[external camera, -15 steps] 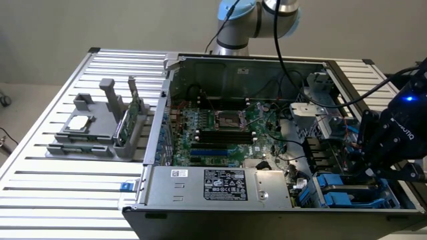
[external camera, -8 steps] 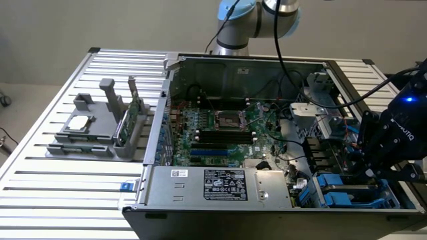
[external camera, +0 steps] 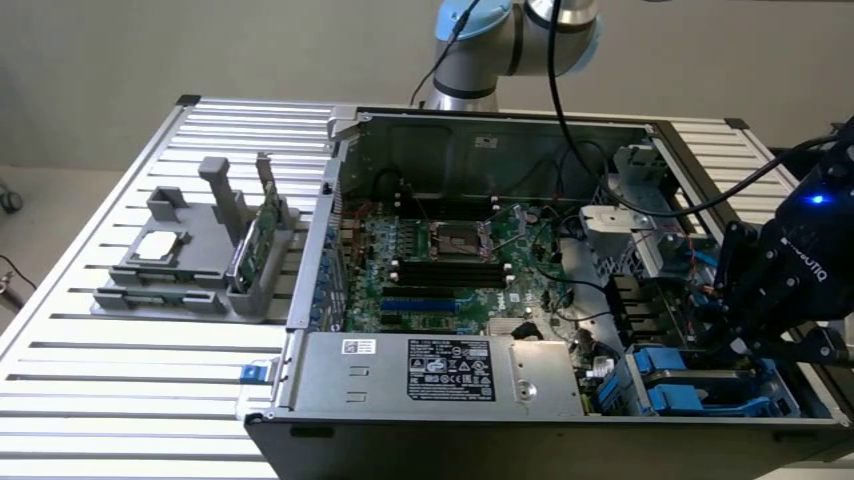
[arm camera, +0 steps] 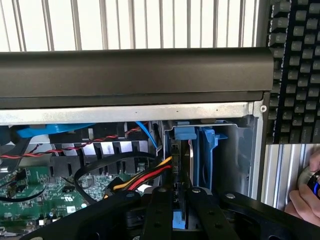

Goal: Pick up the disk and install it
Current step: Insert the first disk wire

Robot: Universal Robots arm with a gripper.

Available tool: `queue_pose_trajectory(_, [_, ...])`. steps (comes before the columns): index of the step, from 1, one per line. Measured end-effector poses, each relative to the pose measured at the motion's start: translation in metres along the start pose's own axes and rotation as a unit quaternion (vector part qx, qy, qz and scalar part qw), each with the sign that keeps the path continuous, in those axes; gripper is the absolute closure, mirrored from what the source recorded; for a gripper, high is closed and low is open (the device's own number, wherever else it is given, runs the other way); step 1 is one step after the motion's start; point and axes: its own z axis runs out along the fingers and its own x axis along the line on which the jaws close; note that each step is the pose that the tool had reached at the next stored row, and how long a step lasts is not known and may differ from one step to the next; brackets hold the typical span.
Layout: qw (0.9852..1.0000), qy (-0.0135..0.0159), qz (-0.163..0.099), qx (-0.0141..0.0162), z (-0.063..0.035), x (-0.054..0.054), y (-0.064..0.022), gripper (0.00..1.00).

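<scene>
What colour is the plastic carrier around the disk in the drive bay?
Blue, clearest in the wrist view, where the carrier frames the disk standing on edge.

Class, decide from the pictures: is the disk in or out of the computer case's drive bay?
In. The disk stands on edge inside its blue carrier in the case's corner bay, with the gripper right at it.

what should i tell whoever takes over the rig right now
Tool: down at the drive bay in the case's near corner on the exterior view's right, closed on the disk.
Disk: standing on edge in its blue carrier, partway inside the bay.
Done: disk picked up and brought into the bay.
Left: whether it is fully seated cannot be told; tool has not let go.
Other: a hand shows beside the case in the wrist view.
</scene>
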Motion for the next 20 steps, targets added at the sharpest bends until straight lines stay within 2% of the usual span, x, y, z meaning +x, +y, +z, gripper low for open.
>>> queue_pose_trajectory(8, [1.0000, 0.0003, 0.005, 0.0004, 0.0009, 0.0002, 0.0023, 0.83])
queue_pose_trajectory(14, [1.0000, -0.0015, 0.008, 0.0009, 0.0016, 0.0003, 0.0026, 0.83])
queue_pose_trajectory(20, [1.0000, -0.0016, 0.008, 0.0008, 0.0021, 0.0003, 0.0024, 0.82])
